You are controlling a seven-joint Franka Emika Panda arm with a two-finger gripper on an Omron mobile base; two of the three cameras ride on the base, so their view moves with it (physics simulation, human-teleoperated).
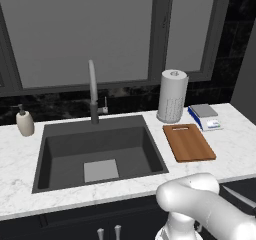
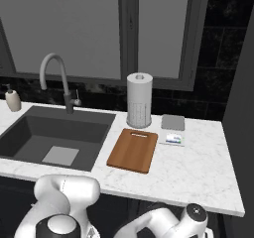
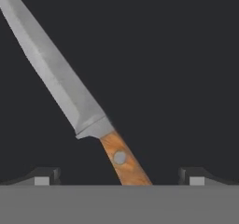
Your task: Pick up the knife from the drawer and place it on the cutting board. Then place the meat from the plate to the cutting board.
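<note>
The knife (image 3: 70, 92) lies on the dark floor of the drawer (image 3: 177, 69). Its steel blade runs up to the left and its wooden handle (image 3: 122, 161) points down between my fingertips. My gripper (image 3: 120, 177) is open, hanging right over the handle; one fingertip (image 3: 44, 176) stands well to the left and the other (image 3: 196, 176) well to the right, neither touching it. The reddish-brown cutting board (image 1: 190, 142) (image 2: 133, 150) lies bare on the marble counter right of the sink. The plate and the meat are out of view.
A dark sink (image 1: 100, 154) (image 2: 54, 133) with a tall faucet (image 1: 93, 91) is set in the counter. A paper towel roll (image 1: 172, 96) (image 2: 139, 100) and a blue-and-grey flat box (image 1: 205, 116) (image 2: 172, 128) stand behind the board. A soap bottle (image 1: 24, 121) stands far left.
</note>
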